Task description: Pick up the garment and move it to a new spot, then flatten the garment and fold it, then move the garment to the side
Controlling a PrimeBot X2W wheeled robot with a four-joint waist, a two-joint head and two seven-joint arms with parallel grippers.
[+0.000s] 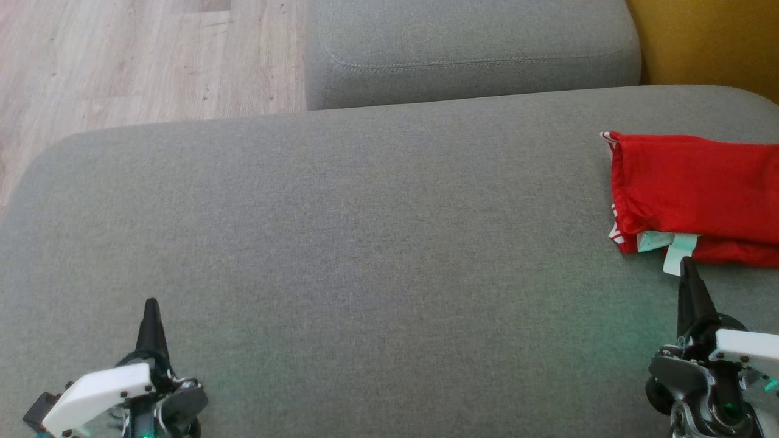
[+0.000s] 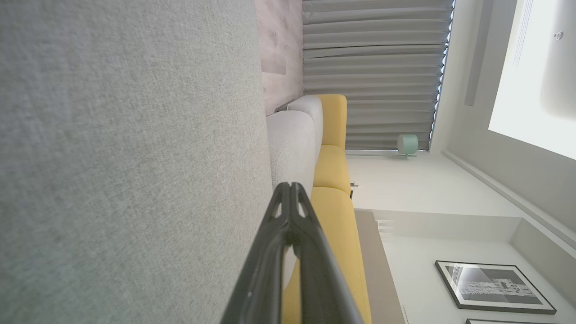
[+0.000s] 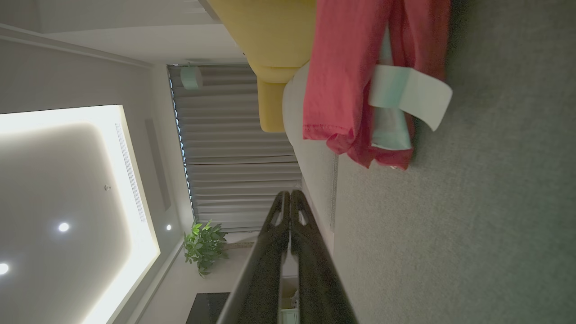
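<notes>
At the near right of the cushion (image 1: 365, 231), the right gripper (image 1: 688, 267) is hovering closed and empty, its tip just short of the white label (image 1: 677, 258) poking from the red garment (image 1: 694, 182). The left gripper (image 1: 151, 304) is sitting closed and empty, well apart. The garment is lying folded by the right edge. For a shift sideways, I'd be opening wide and pinching all layers, not the label.

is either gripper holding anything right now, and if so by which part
Nothing is held. The left gripper and right gripper are both shut and empty; the red garment lies folded on the grey cushion.
</notes>
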